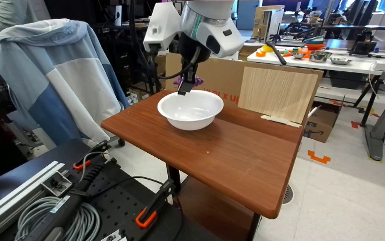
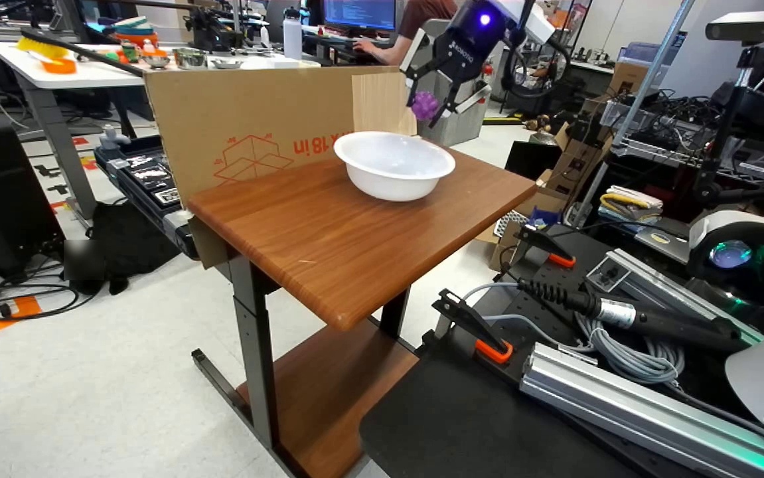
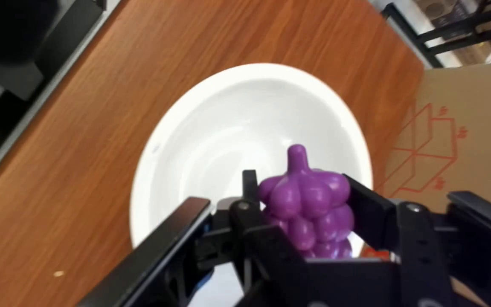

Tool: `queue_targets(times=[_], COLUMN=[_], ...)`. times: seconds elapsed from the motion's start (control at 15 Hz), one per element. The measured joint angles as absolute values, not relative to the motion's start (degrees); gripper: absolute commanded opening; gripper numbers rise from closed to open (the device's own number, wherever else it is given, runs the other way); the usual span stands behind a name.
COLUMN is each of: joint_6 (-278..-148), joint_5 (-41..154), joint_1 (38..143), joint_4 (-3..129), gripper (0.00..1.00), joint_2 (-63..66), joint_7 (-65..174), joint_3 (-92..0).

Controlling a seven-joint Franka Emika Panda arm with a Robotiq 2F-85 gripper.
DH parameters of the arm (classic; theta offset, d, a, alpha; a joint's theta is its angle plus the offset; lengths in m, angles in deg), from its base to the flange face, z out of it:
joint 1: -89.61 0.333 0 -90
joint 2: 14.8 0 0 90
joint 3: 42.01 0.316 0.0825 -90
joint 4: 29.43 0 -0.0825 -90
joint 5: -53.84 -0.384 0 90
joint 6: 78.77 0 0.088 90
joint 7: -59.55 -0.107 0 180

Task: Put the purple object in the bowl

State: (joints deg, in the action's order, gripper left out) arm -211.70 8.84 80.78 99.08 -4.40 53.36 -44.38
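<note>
The pincer point(image 3: 304, 192) stood partly open, its jaws parted by about the breadth of the purple object point(image 3: 311, 204), a lobed, grape-like cluster. It had hold of that object: in the wrist view, one of the fingers point(image 3: 373, 213) bore on the left flank and one on the right, with contact apparent at both. The grip was on the rounded lobes; the stem point(image 3: 297, 157) projected beyond the fingers.

The stem pointed toward the top of the wrist view. From there the long axis ran back toward the body of the pincer, with a slight lean to the right, and lay across the line joining the two fingers. The end opposite the stem was partly hidden by the pincer. In an exterior view, purple lobes showed on both sides of the dark fingers point(image 1: 187, 83) and the long axis appeared near level.

The purple object was held in the air over the bowl point(image 1: 191, 124). The bowl stood upright on the worktop point(image 1: 246, 160). In an exterior view, the fingers were above the rim point(image 2: 398, 175) and apart from it. A cardboard panel point(image 2: 242, 106) stood upright along one edge of the worktop.
</note>
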Motion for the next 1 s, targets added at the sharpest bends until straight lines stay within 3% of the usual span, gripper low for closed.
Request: queue_targets(times=[0.53, 0.6, 0.67, 0.87, 1.0], joint_6=[-197.2, -196.5, -195.9, -194.5, -194.2], joint_5=[1.9, 1.9, 1.9, 1.9, 1.9], joint_1=[80.7, 80.7, 80.7, 80.2, 79.8], joint_4=[90.2, 89.0, 87.8, 85.1, 84.4], gripper=[0.23, 0.73, 0.75, 0.95, 1.00], joint_2=[7.1, 9.1, 10.8, 14.0, 14.3], joint_7=[64.2, 64.3, 64.3, 64.3, 64.5], joint_3=[-44.4, -44.4, -44.5, -44.7, -44.7])
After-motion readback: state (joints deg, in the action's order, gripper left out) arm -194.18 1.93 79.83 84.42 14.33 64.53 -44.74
